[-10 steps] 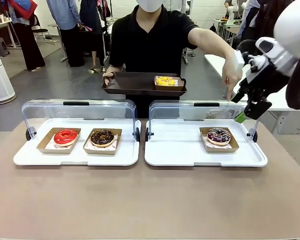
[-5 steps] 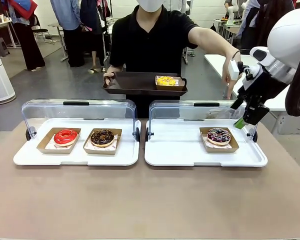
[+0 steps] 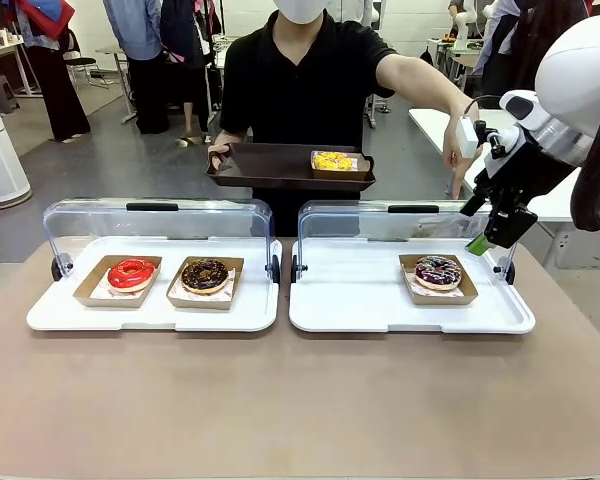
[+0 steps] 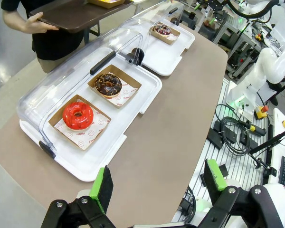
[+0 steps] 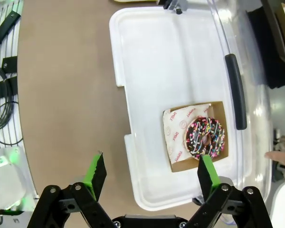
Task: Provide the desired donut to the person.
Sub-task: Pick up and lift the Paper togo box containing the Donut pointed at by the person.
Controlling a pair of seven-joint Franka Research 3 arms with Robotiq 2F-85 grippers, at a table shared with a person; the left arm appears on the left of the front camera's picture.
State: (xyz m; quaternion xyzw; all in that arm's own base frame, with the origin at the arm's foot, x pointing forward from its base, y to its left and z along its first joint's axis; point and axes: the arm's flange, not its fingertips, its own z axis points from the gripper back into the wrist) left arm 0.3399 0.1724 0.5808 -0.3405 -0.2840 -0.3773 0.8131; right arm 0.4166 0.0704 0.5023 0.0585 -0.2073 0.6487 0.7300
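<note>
The person (image 3: pixel 305 75) stands at the far side in a black shirt. One hand holds a brown tray (image 3: pixel 270 168) carrying a yellow donut (image 3: pixel 332 161) in a box. The other hand (image 3: pixel 458 170) points down over the right-hand case. There a chocolate donut with coloured sprinkles (image 3: pixel 437 271) (image 5: pixel 206 137) lies in a cardboard box. My right gripper (image 3: pixel 492 240) (image 5: pixel 151 172) hangs open above and just right of it. A red donut (image 3: pixel 131 272) (image 4: pixel 78 115) and a chocolate donut (image 3: pixel 205 274) (image 4: pixel 108 84) sit in the left case. My left gripper (image 4: pixel 157 176) is open, high over the table's near side.
Two white display trays (image 3: pixel 350 305) (image 3: pixel 160 312) stand side by side, their clear lids (image 3: pixel 150 222) tipped open toward the person. The brown tabletop (image 3: pixel 280 400) in front of them is bare. Cables and other equipment lie beyond the table edge in the left wrist view.
My right gripper has dropped a little, then held still. The person's pointing hand and tray stay where they were.
</note>
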